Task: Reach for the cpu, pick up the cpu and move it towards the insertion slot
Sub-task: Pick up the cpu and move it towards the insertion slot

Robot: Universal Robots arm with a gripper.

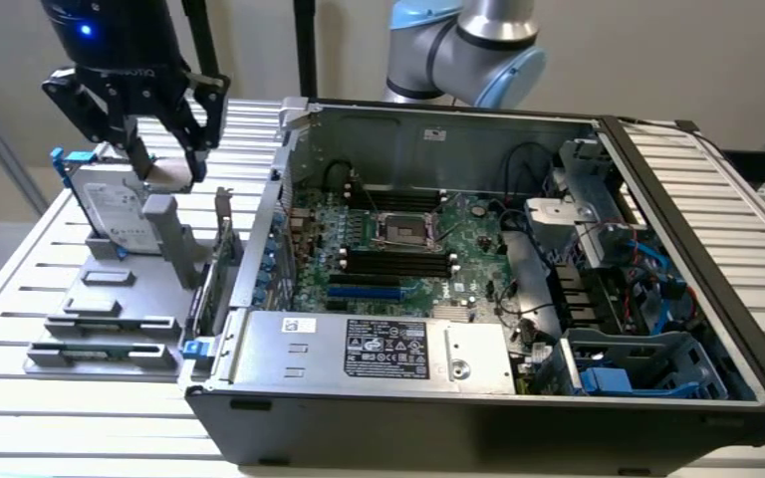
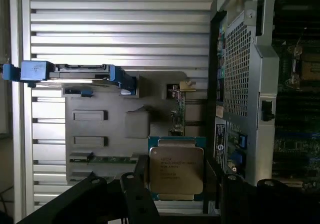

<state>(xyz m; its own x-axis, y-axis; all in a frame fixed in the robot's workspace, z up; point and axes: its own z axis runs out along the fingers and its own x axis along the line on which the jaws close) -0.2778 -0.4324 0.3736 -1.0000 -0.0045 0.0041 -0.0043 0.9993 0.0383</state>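
1. A desk point(image 1: 11, 289) of pale metal slats carries everything; a plain light wall point(image 1: 648, 50) stands on the far side.
2. An open computer case point(image 1: 489, 408) lies on its side and takes up the middle and the exterior view's right of the desk. Its green circuit board point(image 1: 476, 234) faces up.
3. The socket point(image 1: 405, 232), a black square in a silver frame, sits on the far half of that board with nothing in it.
4. At the near edge inside the case lies a silver box point(image 1: 382, 349) with a printed label.
5. On the exterior view's left, just beside the case, a grey holder point(image 1: 104, 324) rests on the slats. A hard drive point(image 1: 111, 204) with blue brackets stands on edge at its far end.
6. The arm's blue-and-grey joint point(image 1: 469, 45) shows beyond the case. Its black wrist point(image 1: 104, 30), with a blue light, points down over the far part of the holder.
7. The tool point(image 1: 170, 164) hangs above the holder, clenched on the cpu point(image 1: 172, 171).
8. In the wrist view the cpu point(image 2: 176, 170) sits metal face up between the dark fingers point(image 2: 135, 194), clear of the holder point(image 2: 120, 124) below and well apart from the socket.
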